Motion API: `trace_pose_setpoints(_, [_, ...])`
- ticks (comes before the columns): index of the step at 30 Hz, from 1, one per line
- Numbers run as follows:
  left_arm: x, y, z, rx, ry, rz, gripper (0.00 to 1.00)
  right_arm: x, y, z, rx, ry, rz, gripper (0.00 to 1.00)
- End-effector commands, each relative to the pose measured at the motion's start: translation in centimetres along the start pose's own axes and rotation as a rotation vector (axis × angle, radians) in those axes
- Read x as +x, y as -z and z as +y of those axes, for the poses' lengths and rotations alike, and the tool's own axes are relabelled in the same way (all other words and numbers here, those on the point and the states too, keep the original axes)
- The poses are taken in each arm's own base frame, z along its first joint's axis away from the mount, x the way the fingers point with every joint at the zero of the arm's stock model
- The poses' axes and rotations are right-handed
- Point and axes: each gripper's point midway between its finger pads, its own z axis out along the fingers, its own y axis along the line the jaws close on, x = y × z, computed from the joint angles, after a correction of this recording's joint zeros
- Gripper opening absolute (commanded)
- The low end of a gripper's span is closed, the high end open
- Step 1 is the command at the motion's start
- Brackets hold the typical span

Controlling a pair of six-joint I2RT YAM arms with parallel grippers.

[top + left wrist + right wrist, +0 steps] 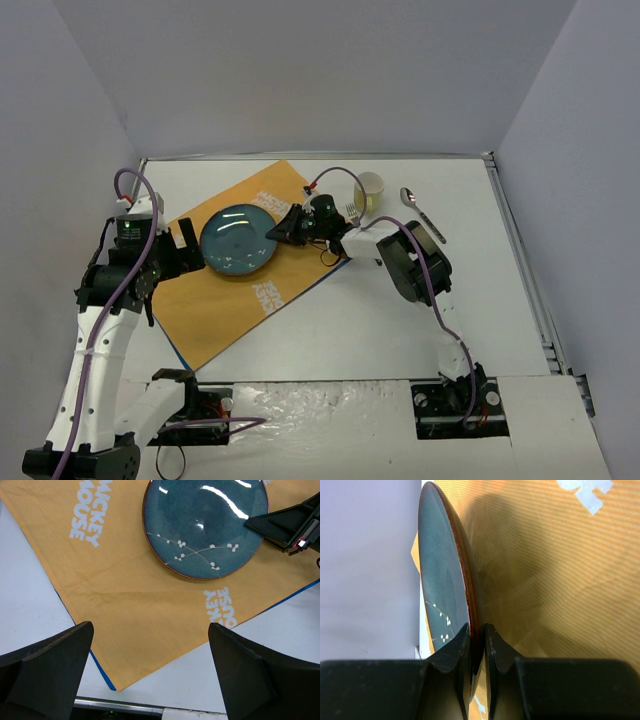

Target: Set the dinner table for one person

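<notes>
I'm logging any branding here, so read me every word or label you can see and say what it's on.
"MICKEY MOUSE": white print on the orange placemat, twice in the left wrist view.
The same print in the top view: too small to read.
No other text.

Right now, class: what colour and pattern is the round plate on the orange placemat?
Round glazed plate: teal-blue, white blossom sprigs, brown rim; clearest in left wrist view.

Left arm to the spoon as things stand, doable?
Probably not. The spoon lies far right past the cup, and the right arm crosses the path, right hand shut on the plate rim.
</notes>
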Motion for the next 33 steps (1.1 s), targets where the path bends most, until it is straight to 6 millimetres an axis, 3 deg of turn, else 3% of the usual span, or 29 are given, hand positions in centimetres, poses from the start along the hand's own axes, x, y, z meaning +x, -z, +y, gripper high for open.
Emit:
trace_pose_setpoints(1, [-0.8,-0.3,0.1,-0.011,0.011,-0.030,0.97,-3.5,2.0,11.0,-0.317,0.123,-0.101,0.00])
trace_pose_setpoints(16, [-0.9,-1.0,-0.2,0.001,0.003,-0.020,0.97,-1.3,1.2,4.9,-0.171,0.069,-0.058,0.00])
trace_pose_setpoints(18, [-0.8,-1.1,-0.1,-0.001,0.003,-0.018,0.97,-1.2,1.1,4.2,-0.147,0.075,-0.056,0.13])
trace_pose_setpoints(20, [-0.8,-1.1,-0.2,0.000,0.003,-0.020,0.97,-1.1,1.2,3.6,-0.128,0.082,-0.052,0.18])
trace_pose_setpoints(22, [-0.7,-1.1,-0.1,-0.002,0.003,-0.018,0.97,-1.2,1.3,3.2,-0.101,0.095,-0.056,0.40])
trace_pose_setpoints(24, [-0.7,-1.2,-0.1,-0.001,0.002,-0.016,0.97,-1.2,1.5,2.5,-0.061,0.113,-0.053,0.52])
trace_pose_setpoints(29, [-0.8,-1.2,-0.1,-0.002,0.002,-0.019,0.97,-2.1,2.6,1.4,0.068,0.193,-0.068,0.73])
trace_pose_setpoints(33, [-0.9,-1.1,-0.1,-0.003,0.002,-0.023,0.97,-3.8,4.8,0.0,0.244,0.304,-0.095,0.87])
